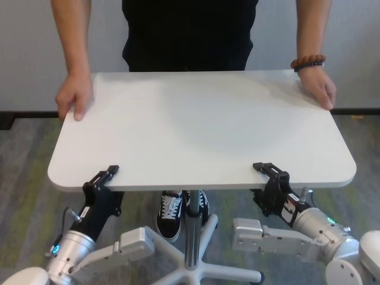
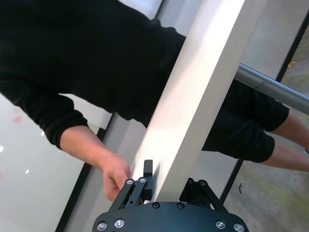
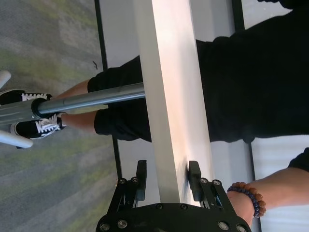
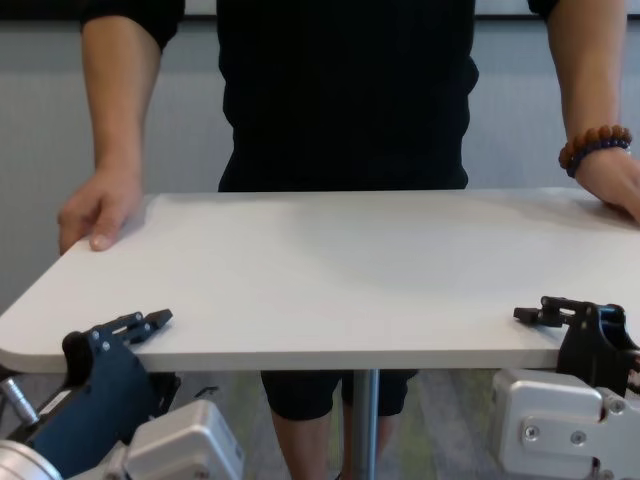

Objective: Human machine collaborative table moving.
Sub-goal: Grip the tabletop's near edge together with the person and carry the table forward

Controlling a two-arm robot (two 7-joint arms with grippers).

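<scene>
My grippers, left [image 1: 105, 176] and right [image 1: 268, 170], are at the table's [image 1: 202, 127] near edge.

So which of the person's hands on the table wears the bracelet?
The hand at the table's far corner on the robot's right side wears brown beads; the other hand has a bare wrist.

Office or lab-like indoor room

Grey-green mottled carpet tiles [image 1: 35, 148] cover the floor, meeting a plain pale wall [image 1: 24, 53] with a dark skirting strip [image 1: 18, 116] along its base. A large white matte rectangular tabletop [image 1: 202, 127] stands on a slim grey metal pole [image 1: 192, 228] with a white star-shaped foot [image 1: 228, 274], like office furniture.
</scene>
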